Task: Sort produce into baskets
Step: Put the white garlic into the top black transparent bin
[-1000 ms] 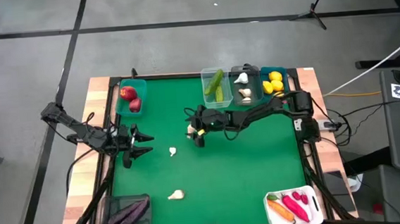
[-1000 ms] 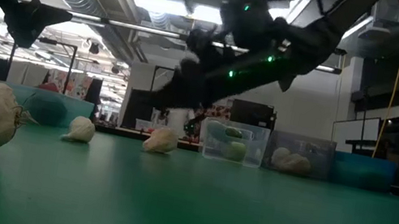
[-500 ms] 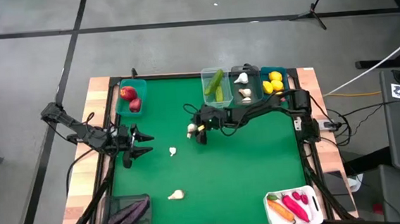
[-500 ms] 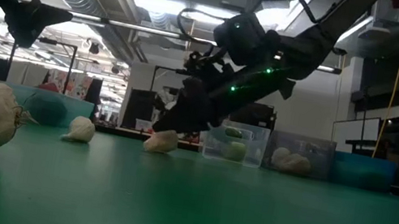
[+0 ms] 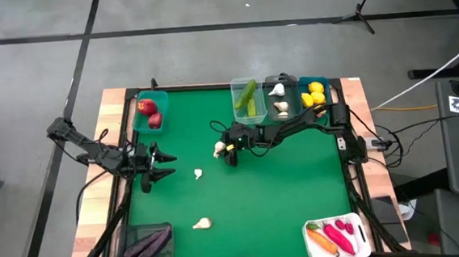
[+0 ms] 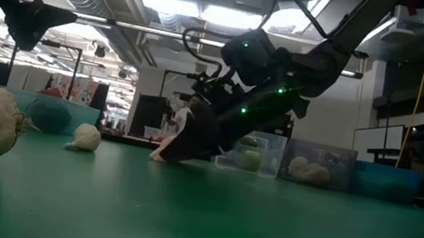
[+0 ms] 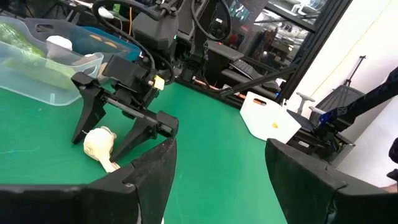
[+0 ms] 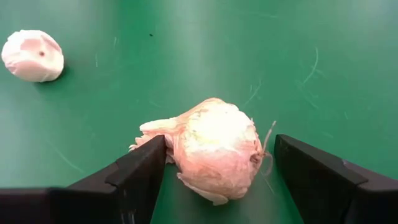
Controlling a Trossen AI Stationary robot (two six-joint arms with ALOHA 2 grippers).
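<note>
**Right tool straddles a garlic bulb at mid-counter**

The right tool [image 5: 225, 151] stands low on the green counter [image 5: 259, 199], its jaws spread wide on either side of a garlic bulb [image 8: 214, 146] without yet clenching it; the bulb lies on the felt between them, placed for a pickup. Behind it stands the dark grey basket [image 5: 279, 97] that already holds garlic, the likely destination, between the clear cucumber basket [image 5: 247, 99] and the lemon basket [image 5: 314, 94]. Two more garlic bulbs [image 5: 198, 174] [image 5: 201, 224] lie loose farther out. The left tool [image 5: 164, 165] waits near the counter's left edge, released and holding nothing.
</note>
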